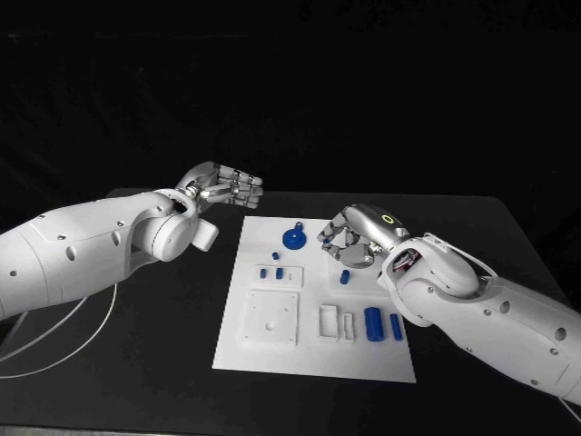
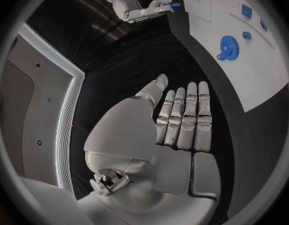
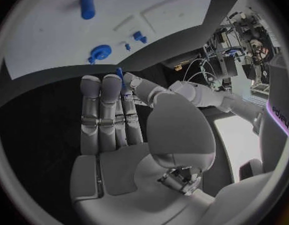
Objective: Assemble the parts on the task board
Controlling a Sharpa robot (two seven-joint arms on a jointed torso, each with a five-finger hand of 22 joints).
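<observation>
On the white task board [image 1: 369,363] at the middle of the black bench [image 1: 133,363], most parts lie loose: a blue gear [image 1: 293,238] near the far edge, small blue pieces [image 1: 270,271] below it, and two blue cylinders [image 1: 373,322] by the near right corner. The right hand [image 1: 353,236] hovers over the board's far right part, pinching a small blue peg [image 2: 174,5] between thumb and a fingertip. The left hand [image 1: 221,189] hangs off the board's far left corner, fingers together and holding nothing. Judging by this, assembly is barely begun; nearly every piece awaits seating.
</observation>
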